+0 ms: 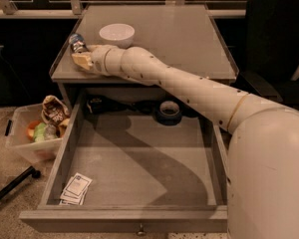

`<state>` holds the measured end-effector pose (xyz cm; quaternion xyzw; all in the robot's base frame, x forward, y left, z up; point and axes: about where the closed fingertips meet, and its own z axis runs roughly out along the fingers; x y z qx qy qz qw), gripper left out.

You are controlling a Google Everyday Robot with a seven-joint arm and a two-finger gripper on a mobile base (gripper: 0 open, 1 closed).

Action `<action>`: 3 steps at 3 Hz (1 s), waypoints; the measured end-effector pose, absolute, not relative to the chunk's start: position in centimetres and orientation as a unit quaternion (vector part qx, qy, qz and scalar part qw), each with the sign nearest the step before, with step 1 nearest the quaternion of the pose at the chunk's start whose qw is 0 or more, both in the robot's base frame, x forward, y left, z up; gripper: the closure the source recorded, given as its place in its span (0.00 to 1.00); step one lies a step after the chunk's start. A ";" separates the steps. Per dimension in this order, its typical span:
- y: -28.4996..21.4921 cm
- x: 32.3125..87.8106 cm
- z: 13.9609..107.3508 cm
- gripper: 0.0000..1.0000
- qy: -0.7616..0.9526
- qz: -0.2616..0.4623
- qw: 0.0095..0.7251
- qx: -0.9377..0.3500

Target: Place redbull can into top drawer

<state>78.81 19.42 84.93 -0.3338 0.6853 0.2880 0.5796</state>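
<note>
The redbull can (77,42) stands upright at the left edge of the cabinet top (189,39), next to a white bowl (116,34). My gripper (80,57) is at the end of the arm stretched across the cabinet top. It is closed around the lower part of the can, from the right. The top drawer (139,168) is pulled wide open below, with its flat grey bottom showing and a small knob (139,229) on its front panel.
In the drawer lie a small stack of cards (75,188) at the front left, a dark tape roll (168,111) and a black item (97,104) at the back. A clear plastic bin (25,138) with snacks stands on the floor to the left.
</note>
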 end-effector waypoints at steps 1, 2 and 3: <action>18.4 78.2 85.7 1.00 0.685 0.285 0.583 -0.331; 16.2 77.2 87.4 1.00 0.679 0.292 0.583 -0.336; 13.1 75.4 89.2 1.00 0.674 0.305 0.574 -0.352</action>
